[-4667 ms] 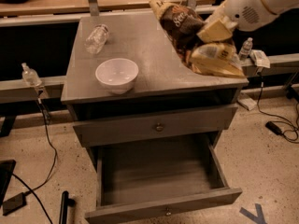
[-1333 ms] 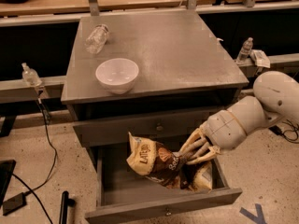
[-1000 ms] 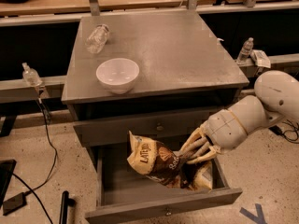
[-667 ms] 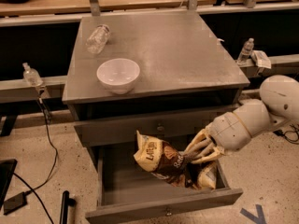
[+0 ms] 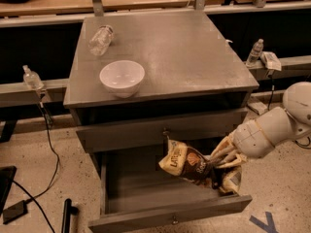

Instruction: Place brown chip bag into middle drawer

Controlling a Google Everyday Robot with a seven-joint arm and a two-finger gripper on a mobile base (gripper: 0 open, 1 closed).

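Note:
The brown chip bag (image 5: 187, 162), dark brown with tan-yellow edges and white lettering, hangs tilted inside the open middle drawer (image 5: 146, 193), its right end low near the drawer's right wall. My gripper (image 5: 224, 160) comes in from the right above the drawer's right side and is shut on the bag's middle. The bag's lower right part shows below the fingers.
The upper grey drawer front (image 5: 160, 134) is closed. On the cabinet top (image 5: 194, 52) stand a white bowl (image 5: 122, 77) and a lying plastic bottle (image 5: 100, 40). Small bottles stand on side ledges (image 5: 32, 77) (image 5: 254, 51). Cables and a dark object (image 5: 14, 210) lie on the floor left.
The gripper carried the bag from above the cabinet top down into the open middle drawer; in the last second it shifted slightly right and lower with the bag.

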